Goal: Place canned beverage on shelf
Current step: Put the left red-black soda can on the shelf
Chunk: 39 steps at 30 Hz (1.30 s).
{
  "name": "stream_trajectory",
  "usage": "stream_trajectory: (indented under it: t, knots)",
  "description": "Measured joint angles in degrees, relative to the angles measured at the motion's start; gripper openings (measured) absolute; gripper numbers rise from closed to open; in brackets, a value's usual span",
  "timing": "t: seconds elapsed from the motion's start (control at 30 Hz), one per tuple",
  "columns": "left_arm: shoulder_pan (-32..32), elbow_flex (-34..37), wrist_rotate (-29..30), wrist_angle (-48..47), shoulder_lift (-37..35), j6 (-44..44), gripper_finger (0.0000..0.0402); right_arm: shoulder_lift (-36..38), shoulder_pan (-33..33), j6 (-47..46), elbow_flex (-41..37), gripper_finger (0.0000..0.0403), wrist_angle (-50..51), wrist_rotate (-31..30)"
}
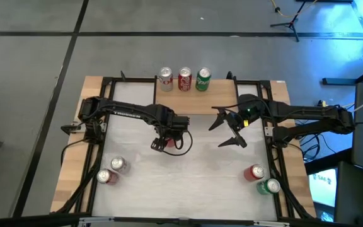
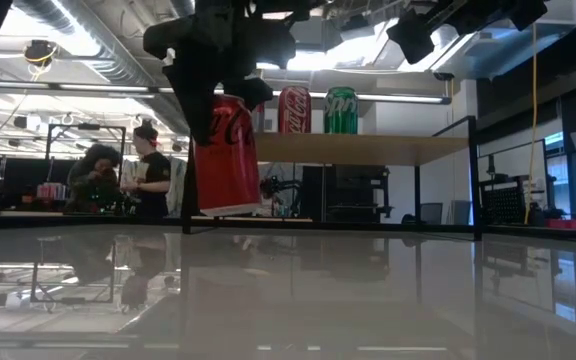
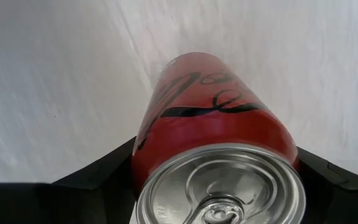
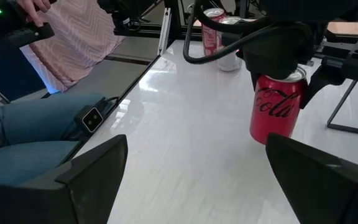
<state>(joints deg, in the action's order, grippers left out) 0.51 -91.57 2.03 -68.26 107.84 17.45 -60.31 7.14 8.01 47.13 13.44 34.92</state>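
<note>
1. Table (image 1: 200,176): white top, wooden side strips; both arms reach in over it.
2. Shelf (image 2: 368,148): light wood plank on thin black legs, at the table's far edge, beyond both grippers. Three cans stand on it in a row: silver can (image 1: 165,78), red can (image 1: 184,79), green can (image 1: 203,79).
3. Left gripper (image 1: 162,142): over mid-table, on the near side of the shelf. Fingers clamped on either side of a red cola can (image 2: 226,155), gripping near its top rim. Can roughly upright, slightly tilted; low view shows its base lifted clear of the table top, its top about level there with the tops of the shelf cans.
4. Right gripper (image 1: 229,129): just beside the left gripper on its right side, also short of the shelf. Fingers spread wide, nothing between them. Its wrist view looks across at the held can.
5. Loose cans on the table, nearer than the left gripper, by the left edge: one silver-topped (image 1: 119,165), one red (image 1: 106,177), close together.
6. Nearer than the right gripper, by the right edge: red can (image 1: 254,171) just beside a green can (image 1: 270,186).
7. Person seated beside the table, jeans-clad legs (image 4: 36,127) in right wrist view.
</note>
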Motion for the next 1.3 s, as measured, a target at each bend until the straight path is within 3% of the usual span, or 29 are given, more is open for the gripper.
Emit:
stream_trajectory:
  t: [0.47,0.83,1.3]
  knots:
    - [0.00,0.00,0.01,-0.11,3.51,1.14,0.0287,0.00,0.00,0.00,0.00,0.0376,-0.02,0.00]
    - [0.02,0.00,0.01,0.69,3.41,1.14,0.0328,0.00,-0.02,0.00,0.00,0.0376,-0.03,0.00]
    - [0.02,0.00,0.22,0.58,3.25,0.70,0.0325,0.00,-0.02,0.00,0.00,0.0376,-0.03,0.00]
